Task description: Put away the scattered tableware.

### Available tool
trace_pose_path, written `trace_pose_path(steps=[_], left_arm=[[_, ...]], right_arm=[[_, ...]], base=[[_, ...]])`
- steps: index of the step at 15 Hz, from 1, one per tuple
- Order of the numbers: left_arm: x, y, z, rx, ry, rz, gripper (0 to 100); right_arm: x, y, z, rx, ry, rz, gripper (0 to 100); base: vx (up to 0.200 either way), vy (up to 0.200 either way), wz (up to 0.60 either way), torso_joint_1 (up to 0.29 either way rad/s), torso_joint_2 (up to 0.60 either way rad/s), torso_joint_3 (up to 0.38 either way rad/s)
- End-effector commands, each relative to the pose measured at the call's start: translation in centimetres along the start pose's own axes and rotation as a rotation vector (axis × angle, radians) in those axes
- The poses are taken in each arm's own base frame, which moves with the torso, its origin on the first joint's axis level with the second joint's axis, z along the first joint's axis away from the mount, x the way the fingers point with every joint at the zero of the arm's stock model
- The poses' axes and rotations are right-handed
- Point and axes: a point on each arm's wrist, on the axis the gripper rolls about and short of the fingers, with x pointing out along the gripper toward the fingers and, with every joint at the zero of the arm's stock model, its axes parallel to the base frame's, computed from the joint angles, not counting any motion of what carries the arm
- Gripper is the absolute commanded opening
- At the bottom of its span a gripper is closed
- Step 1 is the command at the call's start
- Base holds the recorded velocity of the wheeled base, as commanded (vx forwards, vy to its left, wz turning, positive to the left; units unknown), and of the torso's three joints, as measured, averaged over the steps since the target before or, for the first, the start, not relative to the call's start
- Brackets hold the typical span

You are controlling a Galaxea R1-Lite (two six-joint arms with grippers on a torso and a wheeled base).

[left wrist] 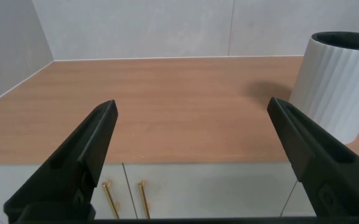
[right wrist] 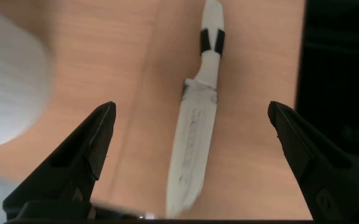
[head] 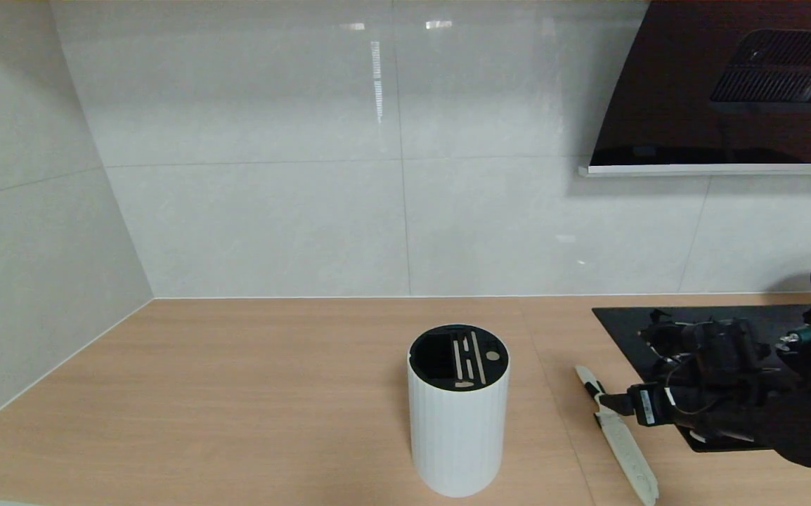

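A pale wooden tabletop runs along a grey tiled wall. Near the middle stands an upright white ribbed holder, a tall cylinder with a black top cut with narrow slots and one larger opening.

To the right of the holder, a little apart from it, a white knife lies flat on the tabletop. Its handle, marked with a black band, points toward the far wall, and its blade points toward the near edge, angled slightly right.

The right hand hangs over the knife on a black arm coming in from the right. It is released, with its two fingers spread wide to either side of the knife. Whether it touches the knife cannot be told.

Just beyond the knife on the right, a black cooktop is set into the tabletop, and a dark extractor hood hangs on the wall above it.

The left hand is also released, fingers wide apart and holding nothing. It sits at the near edge of the tabletop, left of the holder, above cupboard doors with gold handles.
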Motion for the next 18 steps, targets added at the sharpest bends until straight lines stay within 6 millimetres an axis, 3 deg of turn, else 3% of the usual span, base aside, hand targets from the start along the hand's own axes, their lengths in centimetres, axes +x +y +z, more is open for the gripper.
trace_pose_path(steps=[1,7,18], left_arm=[[0.0,0.0,0.0,0.0,0.0,0.001,100],[0.0,0.0,0.0,0.0,0.0,-0.001,100],[0.0,0.0,0.0,0.0,0.0,-0.001,100]], right_arm=[[3.5,0.5,-1.7,-0.014,0.086,0.002,100],[7.0,0.3,-2.9,-0.018,0.139,-0.018,100],[8.7,-0.1,-2.7,-0.013,0.128,-0.075,100]], base=[[0.0,0.0,0.0,0.0,0.0,0.0],[0.0,0.0,0.0,0.0,0.0,0.0],[0.0,0.0,0.0,0.0,0.0,0.0]])
